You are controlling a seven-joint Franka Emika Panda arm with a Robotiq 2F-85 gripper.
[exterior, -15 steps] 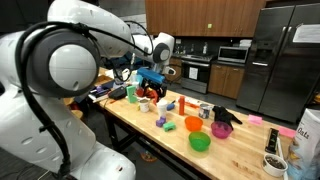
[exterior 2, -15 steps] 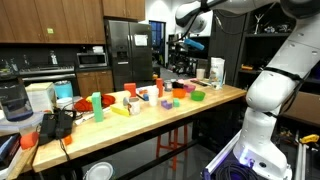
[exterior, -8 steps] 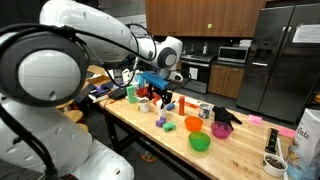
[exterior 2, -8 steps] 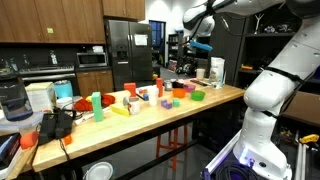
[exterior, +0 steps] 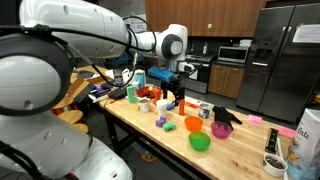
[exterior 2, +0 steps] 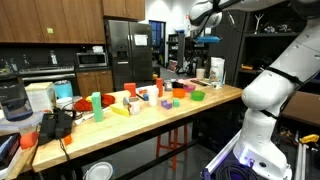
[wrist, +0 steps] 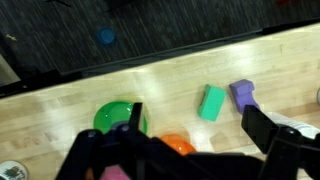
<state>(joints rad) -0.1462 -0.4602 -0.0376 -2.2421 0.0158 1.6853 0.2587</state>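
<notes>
While open, gripper near round bowl

A green bowl sits upright on the wooden surface close to its edge, with the lower part of its rim hidden. Just beside it is a rounded orange piece, mostly covered. Apart from these two, a small mint-green block lies flat and slightly skewed. A purple block rests just beside it; whether they touch cannot be told
</notes>
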